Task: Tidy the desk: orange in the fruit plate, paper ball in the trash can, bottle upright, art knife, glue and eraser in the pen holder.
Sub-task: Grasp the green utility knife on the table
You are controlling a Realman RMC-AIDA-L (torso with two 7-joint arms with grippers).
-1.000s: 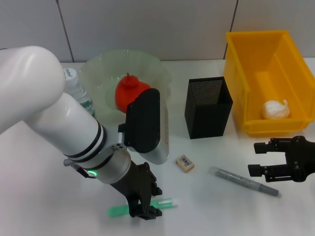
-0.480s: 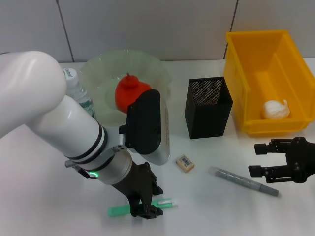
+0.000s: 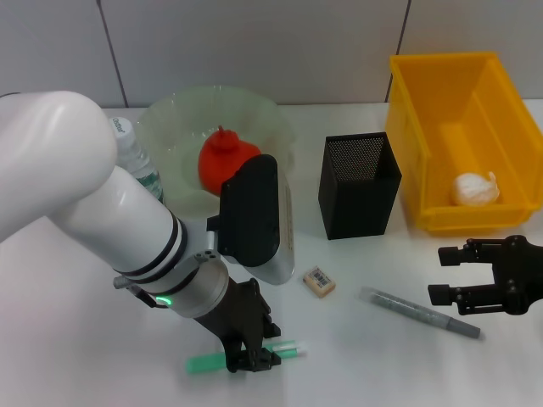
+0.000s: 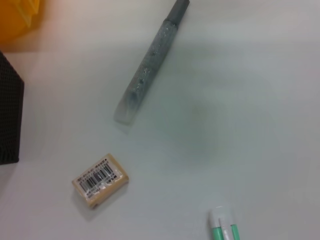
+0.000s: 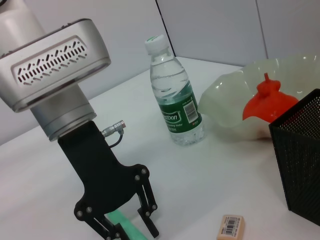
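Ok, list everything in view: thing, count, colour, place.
desk: 1, white, under everything
fruit plate: 1, pale green, far left
orange: 1, red-orange, in the fruit plate
bottle: 1, clear, green label, upright left of the plate
pen holder: 1, black, centre
trash can: 1, yellow, far right
paper ball: 1, white, in the trash can
eraser: 1, beige, front of the holder
grey stick: 1, near right
green stick: 1, near left
left gripper: open, straddling the green stick
right gripper: open, right of the grey stick
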